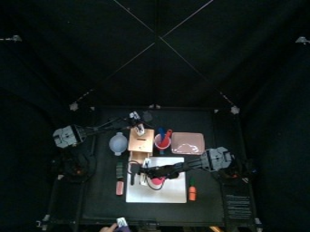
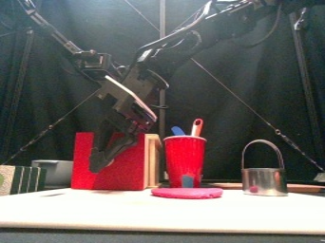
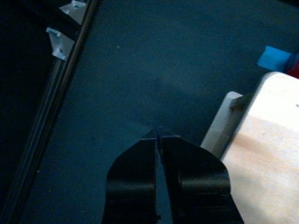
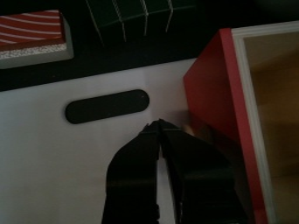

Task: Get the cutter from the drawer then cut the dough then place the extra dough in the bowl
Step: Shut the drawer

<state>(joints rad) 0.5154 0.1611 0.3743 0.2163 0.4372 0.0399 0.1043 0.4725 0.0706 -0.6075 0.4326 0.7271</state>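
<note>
Right gripper (image 4: 156, 125) has its two black jaws pressed together with nothing between them; the tips hang low over the smooth white cutting board (image 4: 70, 166), just beside the flat red drawer front (image 4: 216, 87) of the pale wooden box (image 4: 274, 79), and whether they touch it cannot be told. Left gripper (image 3: 160, 133) is likewise closed and empty, poised over the bare black table (image 3: 140, 70) near a corner of the box. The round metal cutter (image 2: 263, 178), shiny, with an arched wire handle, stands upright on the board, well apart from both grippers. A flat pink disc of dough (image 2: 187, 193) lies in front of the red cup (image 2: 184, 157), which holds a blue knife (image 2: 178, 131) and a red knife (image 2: 196, 125). The blue-grey bowl (image 1: 118, 142) sits left of the box.
</note>
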